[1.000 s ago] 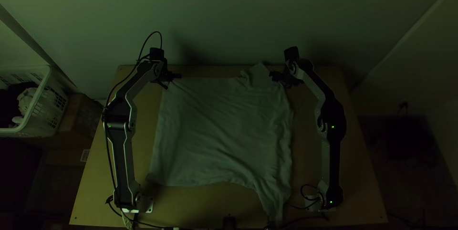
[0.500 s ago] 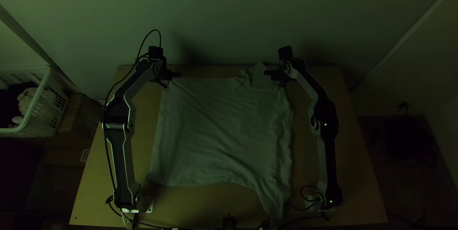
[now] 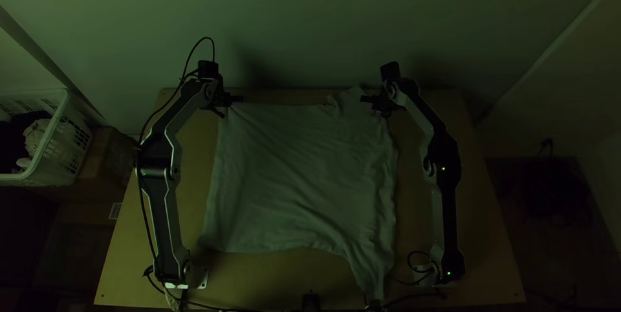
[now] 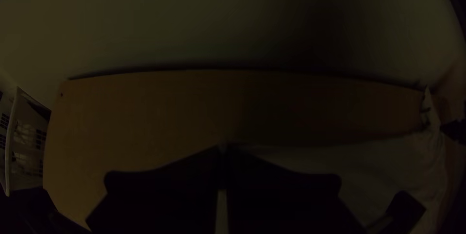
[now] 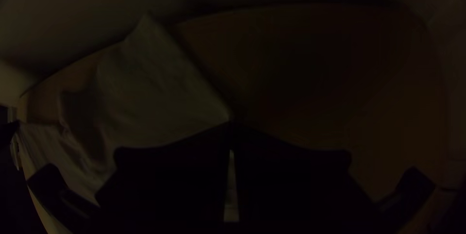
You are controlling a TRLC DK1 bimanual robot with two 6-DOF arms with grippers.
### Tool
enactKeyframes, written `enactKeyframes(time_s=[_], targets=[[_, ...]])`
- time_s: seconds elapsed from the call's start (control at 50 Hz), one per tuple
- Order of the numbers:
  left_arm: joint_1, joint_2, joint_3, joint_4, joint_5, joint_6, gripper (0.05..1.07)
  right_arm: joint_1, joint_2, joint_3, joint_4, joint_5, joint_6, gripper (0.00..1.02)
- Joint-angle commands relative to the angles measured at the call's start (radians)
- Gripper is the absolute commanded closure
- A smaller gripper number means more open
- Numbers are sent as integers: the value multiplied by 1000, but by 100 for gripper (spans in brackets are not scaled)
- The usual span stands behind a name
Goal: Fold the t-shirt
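The pale t-shirt [image 3: 297, 176] lies spread on the table with soft wrinkles, one part trailing toward the near edge and a small flap at the far right. At its far left corner is my left gripper [image 3: 228, 103]; in the left wrist view this gripper [image 4: 222, 147] has its tips together on the shirt [image 4: 388, 166]. My right gripper [image 3: 378, 102] is at the far right part, beside the flap. Seen from the right wrist, the fingertips of this gripper [image 5: 231, 125] meet on a corner of the cloth [image 5: 155, 83].
A white basket [image 3: 48, 144] holding cloth stands left of the table [image 3: 472, 247], near a cardboard box [image 3: 115, 163]. The wall rises behind the far edge. Cables run along the near edge and beside the left arm.
My right gripper has shifted left over the shirt's far right part, then slightly back to the right. The left arm has risen a little, with the shirt's corner following slightly.
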Motion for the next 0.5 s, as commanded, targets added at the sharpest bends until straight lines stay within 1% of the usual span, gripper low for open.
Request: enactKeyframes(time_s=[0.0,0.2,0.36,0.48], targets=[[19,-76,6,4,-12,-3,105,-34,-46,0,-31,16,-2,100],[40,-91,-27,2,-10,-1,105,-51,-72,-9,-61,19,-4,100],[37,-140,-93,5,-7,-3,105,-39,-120,-36,-63,18,-1,100],[33,-183,-169,36,-5,-3,105,-23,-157,-70,-64,18,-1,100]])
